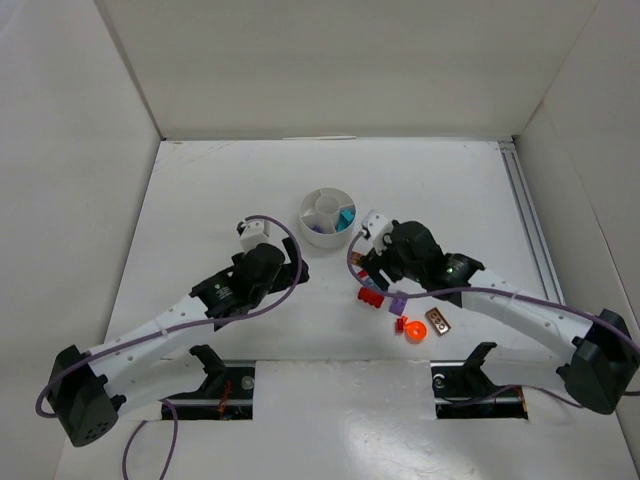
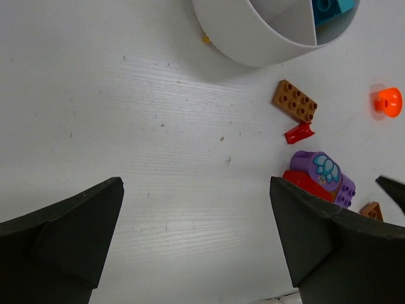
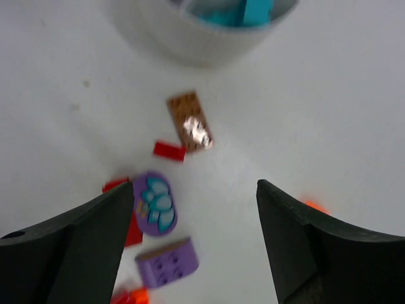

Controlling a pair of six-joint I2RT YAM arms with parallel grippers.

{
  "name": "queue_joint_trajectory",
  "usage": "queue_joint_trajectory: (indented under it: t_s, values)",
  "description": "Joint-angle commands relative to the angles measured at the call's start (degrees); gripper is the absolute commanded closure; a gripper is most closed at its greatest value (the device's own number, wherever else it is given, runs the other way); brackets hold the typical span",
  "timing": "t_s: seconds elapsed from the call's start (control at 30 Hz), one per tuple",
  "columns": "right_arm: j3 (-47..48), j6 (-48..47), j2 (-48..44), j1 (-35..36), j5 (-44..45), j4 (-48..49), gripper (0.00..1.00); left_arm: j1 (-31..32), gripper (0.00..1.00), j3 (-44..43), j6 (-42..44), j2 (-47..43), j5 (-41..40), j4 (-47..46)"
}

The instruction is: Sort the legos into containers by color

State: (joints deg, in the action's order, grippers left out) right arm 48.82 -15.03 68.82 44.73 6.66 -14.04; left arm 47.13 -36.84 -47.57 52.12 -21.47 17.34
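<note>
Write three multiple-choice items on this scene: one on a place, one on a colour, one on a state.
1. The brown studded brick lies: A on the table beside the dish; B inside a dish compartment; C atop a purple brick.
2. The round knobbed piece is: A teal; B orange; C purple.
3. The left hand is: A shut on a brick; B shut, empty; C open, empty.
Answers: A, it rests outside the dish wall; B, plainly orange in the left wrist view; C, jaws wide apart, only table between.
</note>
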Motion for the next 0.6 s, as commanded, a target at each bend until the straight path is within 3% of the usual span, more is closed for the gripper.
queue_joint_trajectory:
  t_s: [0.0,0.17,0.33,0.57]
  values:
    - [-5.82,11.40,-5.17,0.45,3.27,-13.19,0.16,-0.20,0.00,-0.43,2.04,1.66,2.13,-3.11]
    - [-13.74,26.76,-16.75,0.45,6.52,-18.73,0.16,-0.20,0.00,-0.43,3.09,2.73,3.19,-4.25]
    - [-19.02,31.98,-23.55,0.45,9.69,-19.10,0.18,-0.20,0.00,-0.43,3.63,2.73,3.72,-4.86]
    - [-18.86,30.76,-17.24,0.45,7.93,-14.08,0.19,-0.20,0.00,-0.95,3.63,3.87,4.25,-4.86]
